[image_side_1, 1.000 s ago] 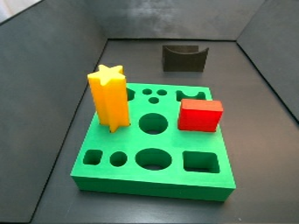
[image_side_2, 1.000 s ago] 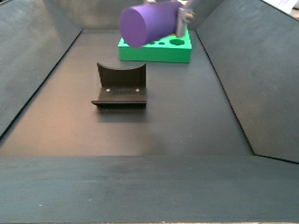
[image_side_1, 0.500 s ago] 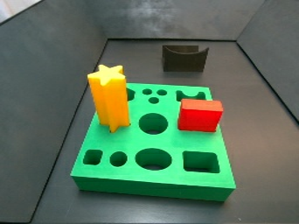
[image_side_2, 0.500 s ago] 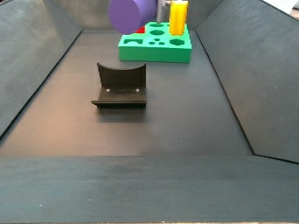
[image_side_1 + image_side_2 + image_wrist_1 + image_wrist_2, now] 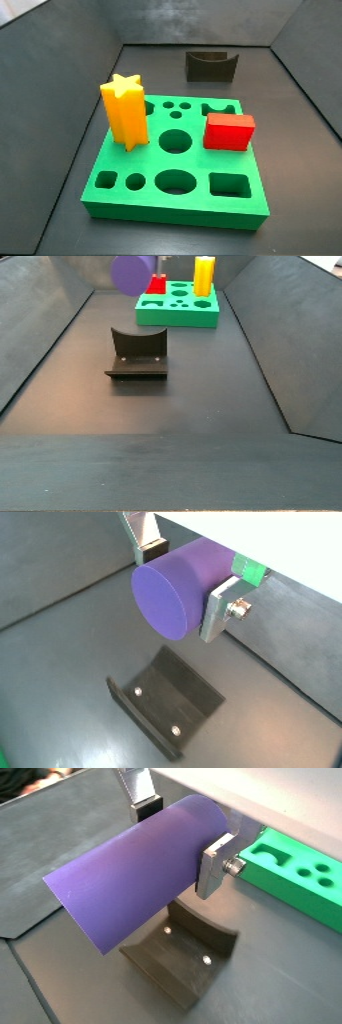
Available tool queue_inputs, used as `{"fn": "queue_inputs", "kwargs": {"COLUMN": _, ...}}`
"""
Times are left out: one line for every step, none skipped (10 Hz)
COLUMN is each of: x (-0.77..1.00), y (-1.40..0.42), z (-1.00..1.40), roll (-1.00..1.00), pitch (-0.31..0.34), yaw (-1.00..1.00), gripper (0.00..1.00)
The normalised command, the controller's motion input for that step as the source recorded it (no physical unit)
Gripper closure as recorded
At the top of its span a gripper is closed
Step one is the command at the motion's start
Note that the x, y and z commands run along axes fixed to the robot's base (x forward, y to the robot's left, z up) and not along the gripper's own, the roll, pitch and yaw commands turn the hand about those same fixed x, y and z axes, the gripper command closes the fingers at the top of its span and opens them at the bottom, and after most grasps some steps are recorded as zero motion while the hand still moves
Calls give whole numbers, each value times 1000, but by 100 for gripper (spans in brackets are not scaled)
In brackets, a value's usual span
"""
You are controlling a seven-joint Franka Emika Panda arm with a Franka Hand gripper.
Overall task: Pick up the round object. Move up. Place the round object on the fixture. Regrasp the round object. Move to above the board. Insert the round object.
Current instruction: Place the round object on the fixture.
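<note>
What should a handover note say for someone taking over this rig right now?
Gripper: jaws shut on the round object, holding the purple peg by its curved sides, in the air over the dark floor.
Fixture: on the floor, its notch empty; in both wrist views it lies below the held peg.
Board: green, on the floor, with a yellow star standing in it and a red rectangular block on it.
Done: the peg is picked up and lifted.
Left: nothing rests on the fixture, so placing it there, regrasping, moving above the board and inserting appear to remain.
</note>
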Motion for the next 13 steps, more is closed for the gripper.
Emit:
{"fn": "queue_inputs", "kwargs": {"x": 230, "y": -344, "z": -409, "roll": -1000, "pitch": 127, "yaw": 17, "gripper": 100}}
{"fn": "queue_inputs", "kwargs": {"x": 118, "y": -323, "z": -396, "roll": -1000, "pitch": 138, "yaw": -12, "gripper": 100}}
{"fn": "queue_inputs", "kwargs": {"x": 15, "y": -128, "z": -204, "roll": -1000, "pitch": 136, "yaw": -32, "gripper": 100}}
{"fn": "queue_inputs", "kwargs": {"x": -23, "y": -69, "z": -76, "roll": -1000, "pitch": 135, "yaw": -42, "gripper": 100}}
{"fn": "queue_inputs", "kwargs": {"x": 5, "y": -19, "z": -37, "roll": -1000, "pitch": 142, "yaw": -55, "gripper": 100}}
{"fn": "queue_inputs", "kwargs": {"x": 27, "y": -1, "z": -30, "roll": -1000, "pitch": 145, "yaw": -63, "gripper": 100}}
{"fn": "queue_inputs", "kwargs": {"x": 62, "y": 22, "z": -23, "roll": -1000, "pitch": 158, "yaw": -82, "gripper": 100}}
{"fn": "queue_inputs", "kwargs": {"x": 68, "y": 29, "z": -20, "roll": -1000, "pitch": 165, "yaw": -93, "gripper": 100}}
{"fn": "queue_inputs", "kwargs": {"x": 60, "y": 36, "z": -9, "roll": -1000, "pitch": 163, "yaw": -119, "gripper": 100}}
{"fn": "queue_inputs", "kwargs": {"x": 54, "y": 38, "z": -9, "roll": -1000, "pitch": 152, "yaw": -155, "gripper": 100}}
{"fn": "queue_inputs", "kwargs": {"x": 54, "y": 40, "z": -10, "roll": -843, "pitch": 117, "yaw": -161, "gripper": 100}}
{"fn": "queue_inputs", "kwargs": {"x": 55, "y": 41, "z": -6, "roll": -725, "pitch": 92, "yaw": -160, "gripper": 100}}
{"fn": "queue_inputs", "kwargs": {"x": 56, "y": 40, "z": -11, "roll": -483, "pitch": 51, "yaw": -149, "gripper": 100}}
